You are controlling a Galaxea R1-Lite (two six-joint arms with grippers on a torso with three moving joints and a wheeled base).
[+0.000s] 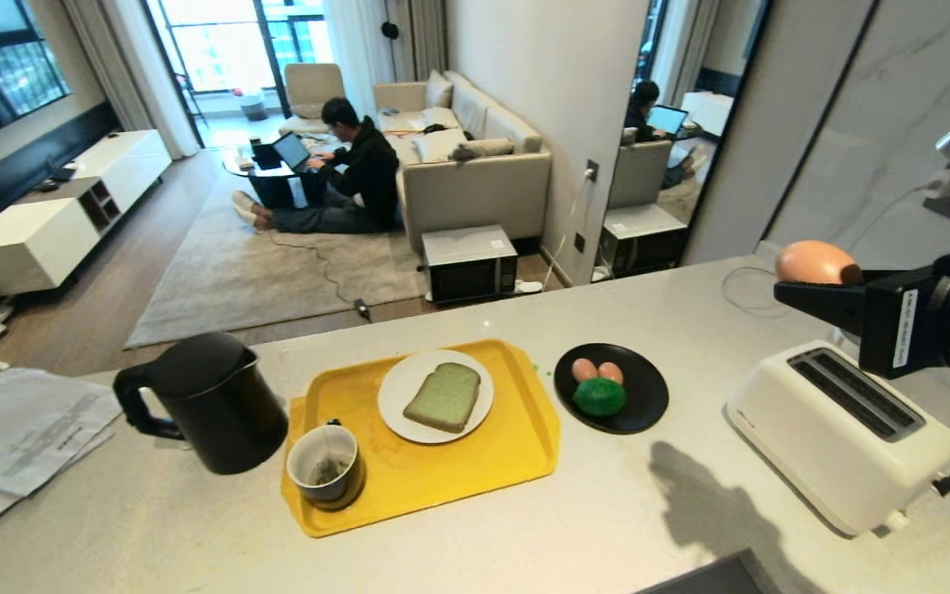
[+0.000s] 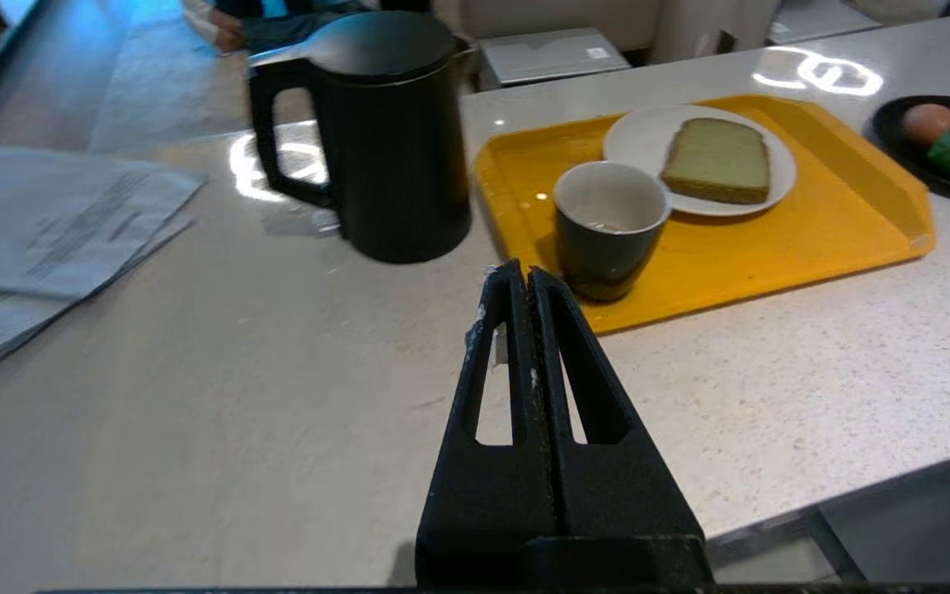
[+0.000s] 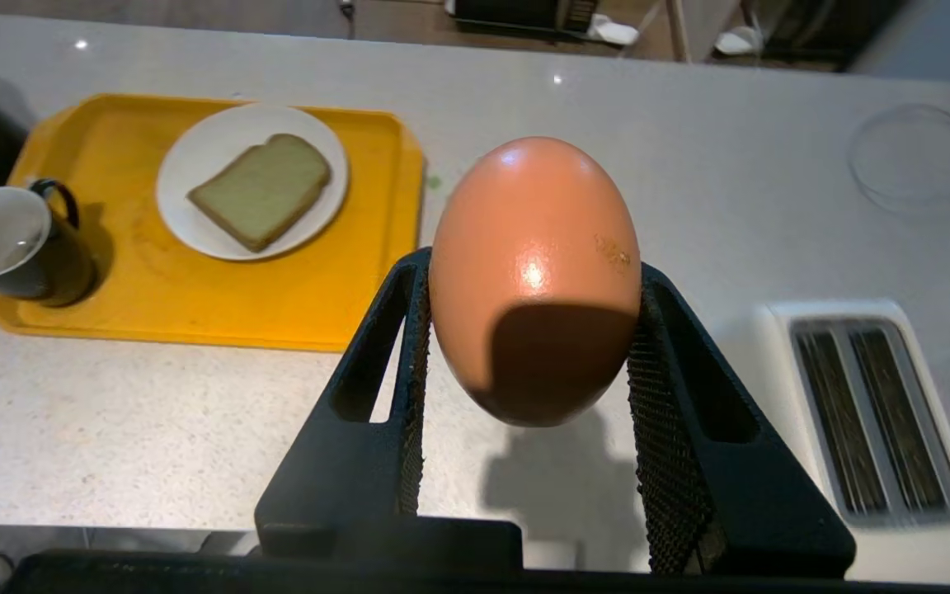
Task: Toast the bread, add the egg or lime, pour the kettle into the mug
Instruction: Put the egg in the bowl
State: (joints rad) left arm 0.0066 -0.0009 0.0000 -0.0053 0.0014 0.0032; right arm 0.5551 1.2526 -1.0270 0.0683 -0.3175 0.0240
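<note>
Right gripper is clamped on the egg, 1 finger pressed to each side, holding it up in the air at the right edge of the head frame, above the white toaster and clear of the counter. Toaster sits lower right, both slots empty. Left gripper has its fingers pressed fully together, holding nothing, low over the counter in front of the mug. Yellow tray is center frame; on it the white plate carries the bread, lying flat, and the mug stands at the tray's lower-left corner, just beside the plate. Kettle stands on the counter just left of the tray, handle pointing left. Black dish right of the tray holds 2 eggs and the lime, touching each other. Papers lie at far left. A person sits on the floor with a laptop, upper left.
</note>
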